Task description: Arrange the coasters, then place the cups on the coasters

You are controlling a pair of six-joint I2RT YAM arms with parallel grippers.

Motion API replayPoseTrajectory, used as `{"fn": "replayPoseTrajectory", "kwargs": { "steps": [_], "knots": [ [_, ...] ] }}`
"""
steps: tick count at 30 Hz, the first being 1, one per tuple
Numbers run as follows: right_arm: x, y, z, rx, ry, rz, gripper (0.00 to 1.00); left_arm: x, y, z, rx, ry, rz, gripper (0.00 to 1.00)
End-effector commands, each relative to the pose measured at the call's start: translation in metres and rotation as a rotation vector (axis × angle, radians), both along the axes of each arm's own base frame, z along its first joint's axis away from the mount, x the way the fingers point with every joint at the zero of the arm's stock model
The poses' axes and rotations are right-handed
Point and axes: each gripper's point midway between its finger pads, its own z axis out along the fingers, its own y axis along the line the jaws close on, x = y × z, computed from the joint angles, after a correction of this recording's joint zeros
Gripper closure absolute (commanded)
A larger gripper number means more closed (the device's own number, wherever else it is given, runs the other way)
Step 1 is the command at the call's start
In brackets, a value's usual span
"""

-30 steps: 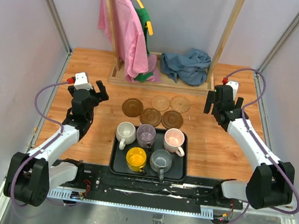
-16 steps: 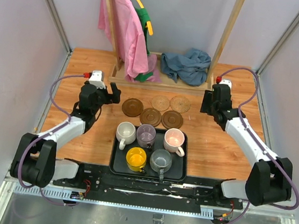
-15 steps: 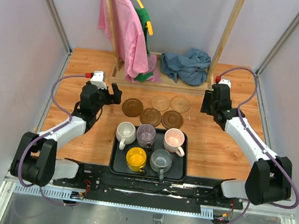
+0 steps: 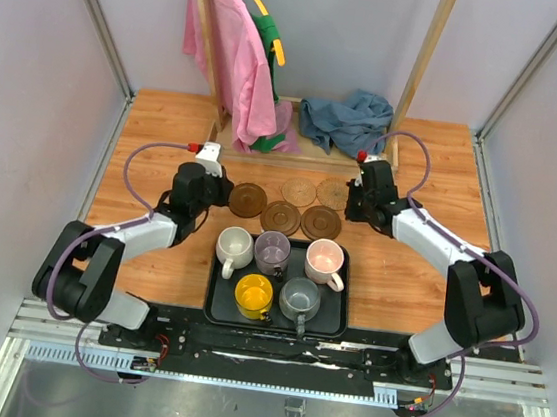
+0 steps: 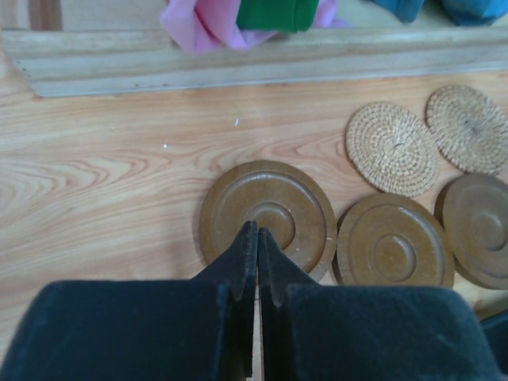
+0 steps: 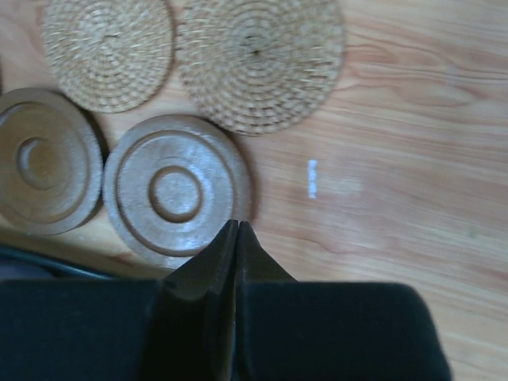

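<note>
Five coasters lie behind the black tray [image 4: 213, 308]: dark brown ones [image 4: 247, 199], [image 4: 281, 216], [image 4: 321, 222] and woven tan ones [image 4: 299, 191], [image 4: 335, 192]. On the tray stand the cups: cream [image 4: 233, 247], purple [image 4: 272, 252], pink [image 4: 325, 261], yellow [image 4: 254, 294], grey [image 4: 300, 298]. My left gripper [image 5: 257, 230] is shut and empty, its tips over the leftmost dark coaster [image 5: 267, 216]. My right gripper [image 6: 236, 225] is shut and empty, its tips at the outer rim of the rightmost dark coaster [image 6: 176, 190]. Whether either touches its coaster I cannot tell.
A wooden clothes rack [image 4: 424, 54] stands at the back with pink [image 4: 237, 63] and green garments, its base board [image 5: 238, 59] just beyond the coasters. A blue cloth heap [image 4: 348, 124] lies at the back right. Side walls close in the table.
Both arms have swung inward from the table's sides to the coasters. Both grippers were open and have shut.
</note>
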Motion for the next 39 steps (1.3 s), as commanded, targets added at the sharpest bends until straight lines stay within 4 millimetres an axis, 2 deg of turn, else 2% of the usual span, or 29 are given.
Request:
{"fn": "replayPoseTrajectory", "kwargs": {
  "steps": [1,11,21,28,34,39],
  "knots": [
    [0.002,0.044,0.004,0.133,0.004,0.101,0.99,0.01,-0.01,-0.004,-0.006,0.017,-0.035,0.99],
    [0.005,0.08,-0.018,0.214,0.071,0.179,0.99,0.012,-0.037,-0.028,-0.055,0.077,-0.146,0.99],
    [0.012,0.089,-0.043,0.213,0.145,0.175,0.99,0.013,-0.055,-0.056,-0.079,0.159,-0.208,0.99],
    [0.002,0.069,-0.068,0.128,0.215,0.107,0.99,0.013,-0.054,-0.079,-0.063,0.221,-0.191,0.99],
    [-0.007,0.048,-0.08,0.04,0.244,0.046,0.99,0.014,-0.031,-0.103,0.039,0.288,-0.095,0.99],
    [-0.005,0.021,-0.086,-0.063,0.258,-0.042,0.99,0.017,-0.027,-0.106,0.041,0.32,-0.049,0.99]
  ]
}}
